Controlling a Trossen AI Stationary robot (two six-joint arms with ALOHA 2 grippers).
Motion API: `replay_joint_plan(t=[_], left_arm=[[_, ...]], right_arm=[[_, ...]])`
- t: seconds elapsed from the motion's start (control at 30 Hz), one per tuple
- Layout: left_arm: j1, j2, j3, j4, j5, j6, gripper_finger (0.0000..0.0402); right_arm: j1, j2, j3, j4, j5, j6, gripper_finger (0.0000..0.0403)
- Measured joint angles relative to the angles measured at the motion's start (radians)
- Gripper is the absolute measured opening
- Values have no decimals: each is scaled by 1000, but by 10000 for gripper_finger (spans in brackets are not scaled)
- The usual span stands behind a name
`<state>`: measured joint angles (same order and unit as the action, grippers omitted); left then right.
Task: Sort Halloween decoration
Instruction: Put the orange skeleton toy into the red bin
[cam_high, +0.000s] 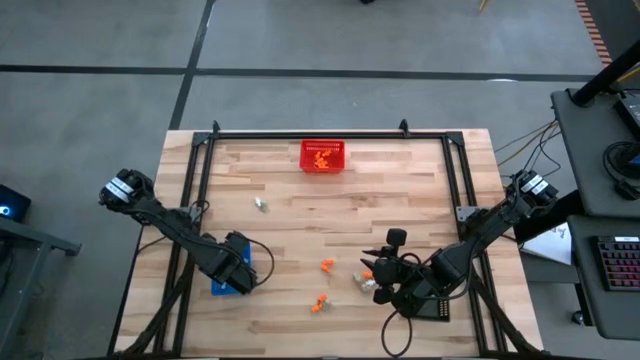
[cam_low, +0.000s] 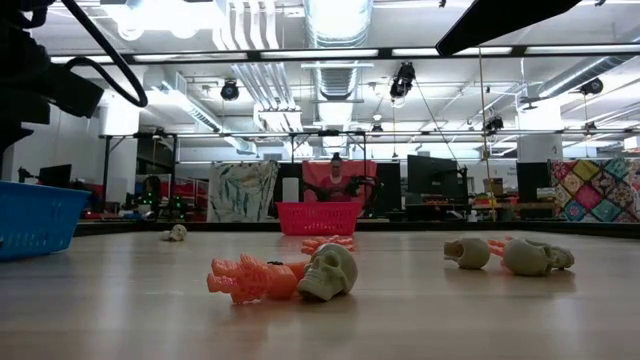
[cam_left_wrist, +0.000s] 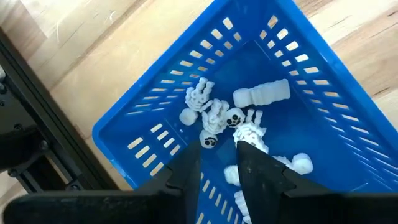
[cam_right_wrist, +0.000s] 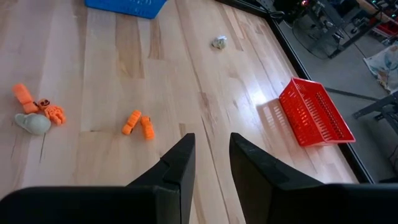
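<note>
The Halloween decoration is spread over several places. White skeleton trinkets lie in the blue basket near the table's front left. My left gripper points down into that basket, open, with nothing between its fingers; one white skeleton lies just past a fingertip. Orange trinkets and pale skulls lie on the wood at front centre. My right gripper hovers slightly open above the table beside them.
A red mesh basket with orange pieces stands at the far edge, centre. One pale trinket lies alone left of centre. A black tray shows partly under my right arm. Bare wood lies between the baskets.
</note>
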<state>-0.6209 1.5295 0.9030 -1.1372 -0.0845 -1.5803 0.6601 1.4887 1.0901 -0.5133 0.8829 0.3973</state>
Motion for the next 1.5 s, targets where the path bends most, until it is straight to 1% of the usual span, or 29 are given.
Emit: replay_joint_plan(t=[0.13, 0.27, 0.37, 0.53, 0.7, 0.83, 1.0, 1.17, 1.33, 1.5], left_arm=[[0, 0, 31, -5, 0, 10, 88], [0, -1, 92, -15, -11, 71, 88], [0, -1, 146, -38, -60, 134, 88], [12, -4, 233, -106, -143, 245, 84], [61, -6, 300, -212, -200, 328, 78], [109, -6, 329, -209, -231, 468, 77], [181, -7, 334, -198, -279, 625, 77], [247, -8, 317, -128, -319, 806, 77], [307, -8, 314, -46, -327, 1016, 77], [362, -11, 313, 44, -330, 1216, 77]], right_arm=[[0, 0, 0, 1, 0, 0, 91], [-3, 0, 0, 3, 0, 0, 91], [-10, 0, 0, 5, -4, 2, 91], [-34, -1, 0, 11, -57, 2, 91], [-61, -2, 0, 19, -79, -5, 91], [-81, -3, 0, 19, -90, -16, 91], [-118, -14, 0, 23, -160, -29, 91], [-180, -15, 0, 37, -236, -62, 91], [-276, -15, 0, 92, -363, -118, 91], [-372, -14, 0, 207, -520, -234, 91]])
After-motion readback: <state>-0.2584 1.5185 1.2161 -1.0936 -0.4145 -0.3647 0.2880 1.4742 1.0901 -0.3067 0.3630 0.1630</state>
